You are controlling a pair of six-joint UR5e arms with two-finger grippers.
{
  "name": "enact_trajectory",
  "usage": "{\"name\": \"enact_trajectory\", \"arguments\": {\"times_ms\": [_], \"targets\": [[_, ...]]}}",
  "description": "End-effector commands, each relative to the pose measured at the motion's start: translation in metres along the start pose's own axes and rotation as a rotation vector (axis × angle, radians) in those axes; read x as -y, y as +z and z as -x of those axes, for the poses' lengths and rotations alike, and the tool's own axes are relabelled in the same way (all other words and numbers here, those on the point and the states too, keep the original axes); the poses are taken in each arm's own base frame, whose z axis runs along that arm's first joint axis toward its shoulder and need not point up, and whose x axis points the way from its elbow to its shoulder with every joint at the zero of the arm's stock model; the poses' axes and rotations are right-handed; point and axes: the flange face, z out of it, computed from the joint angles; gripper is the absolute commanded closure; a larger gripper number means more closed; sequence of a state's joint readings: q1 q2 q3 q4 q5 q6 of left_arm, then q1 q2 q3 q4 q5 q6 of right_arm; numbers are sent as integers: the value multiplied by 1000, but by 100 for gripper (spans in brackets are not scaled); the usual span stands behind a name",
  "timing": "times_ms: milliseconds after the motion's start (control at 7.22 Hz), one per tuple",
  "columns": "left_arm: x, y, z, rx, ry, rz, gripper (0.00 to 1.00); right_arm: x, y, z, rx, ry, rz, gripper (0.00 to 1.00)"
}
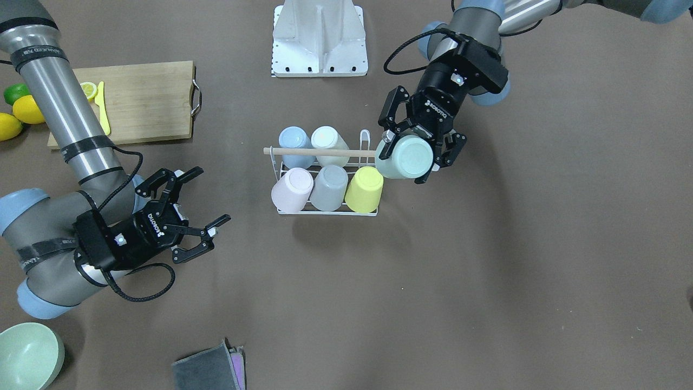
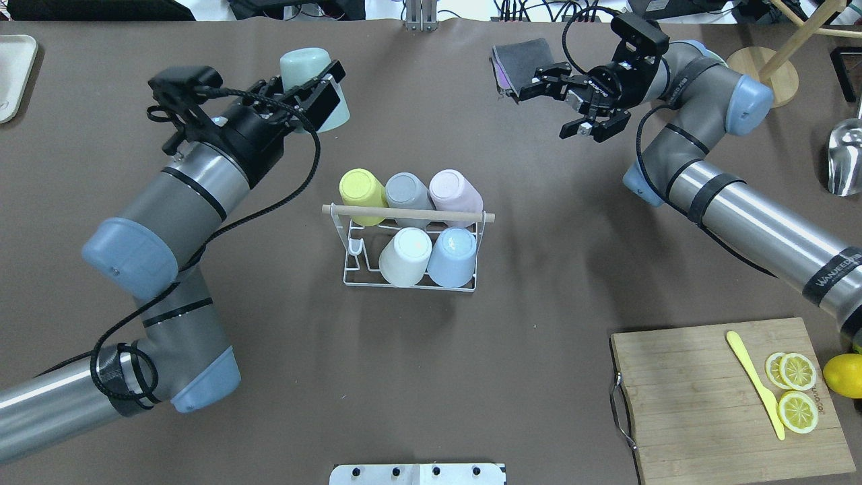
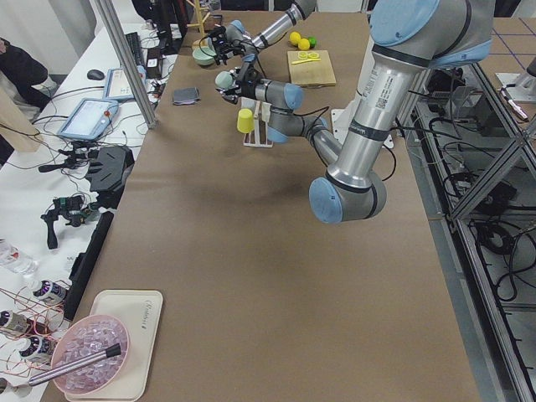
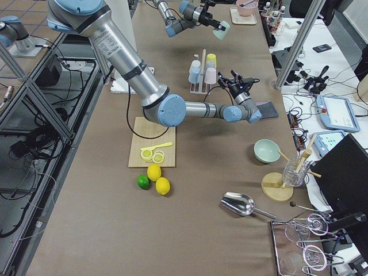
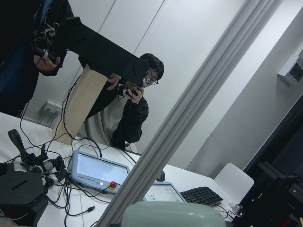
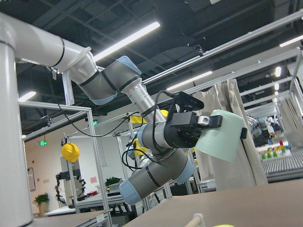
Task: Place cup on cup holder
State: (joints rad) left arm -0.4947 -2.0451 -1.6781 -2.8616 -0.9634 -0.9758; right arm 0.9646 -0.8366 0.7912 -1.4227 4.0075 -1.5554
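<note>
The white wire cup holder point(image 2: 353, 264) with a wooden rod handle point(image 2: 404, 213) stands mid-table and carries several upturned cups: yellow point(image 2: 360, 188), grey, pink, cream and blue. It also shows in the front view point(image 1: 366, 142). My left gripper point(image 2: 316, 84) is shut on a pale green cup point(image 2: 306, 67), held in the air, tilted, beyond the holder's left end; in the front view the cup point(image 1: 407, 157) sits beside the rod's end. My right gripper point(image 2: 572, 104) is open and empty, far right of the holder.
A wooden cutting board point(image 2: 727, 397) with lemon slices and a yellow knife lies near right. A grey cloth point(image 2: 522, 57) lies behind the right gripper. A green bowl point(image 1: 27, 355) sits at the far right corner. A white mount point(image 1: 319, 38) stands at the robot's edge.
</note>
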Motion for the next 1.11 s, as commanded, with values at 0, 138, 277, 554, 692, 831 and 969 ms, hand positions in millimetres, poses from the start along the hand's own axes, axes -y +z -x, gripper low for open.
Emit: {"name": "enact_trajectory", "arguments": {"times_ms": [0, 138, 277, 554, 692, 831, 969], "targets": [[-50, -28, -27, 49, 25, -32, 100, 43, -36, 21, -105, 554, -25, 1], [-68, -42, -35, 35, 19, -21, 100, 48, -29, 19, -138, 840, -55, 1], [-82, -54, -42, 22, 21, -20, 100, 38, -36, 26, -193, 1123, -100, 1], [-96, -71, -37, 10, 30, -36, 100, 43, -32, 45, -429, 1621, -54, 1], [-99, -73, -29, 13, 34, -39, 100, 34, -26, 56, -606, 1731, 61, 0], [-109, -70, -22, 23, 48, -33, 100, 24, -22, 69, -752, 1796, 205, 0], [-117, -69, -15, 26, 55, -30, 100, 19, -14, 88, -864, 1821, 369, 2]]}}
